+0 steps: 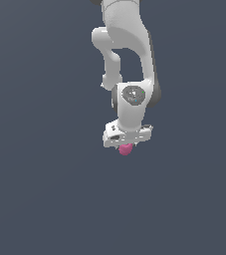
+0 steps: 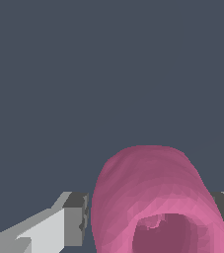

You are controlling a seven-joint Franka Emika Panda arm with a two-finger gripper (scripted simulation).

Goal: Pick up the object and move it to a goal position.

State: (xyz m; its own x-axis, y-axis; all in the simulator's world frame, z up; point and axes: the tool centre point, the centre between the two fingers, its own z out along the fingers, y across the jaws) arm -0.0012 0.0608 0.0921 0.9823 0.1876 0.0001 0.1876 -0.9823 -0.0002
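The object [image 1: 126, 149] is a small magenta-pink rounded lump that shows just under the white hand in the exterior view. In the wrist view the object [image 2: 153, 188] fills the gap between the two grey fingers [image 2: 76, 220], with its dimpled end toward the camera. My gripper [image 1: 127, 145] points downward, and its jaws touch the lump on both sides, shut on it. The fingertips just show below the hand in the exterior view. No goal marker shows in either view.
A plain dark grey-blue surface [image 1: 40, 189] lies all around the arm in both views. The white arm [image 1: 127, 60] reaches down from the top of the exterior view.
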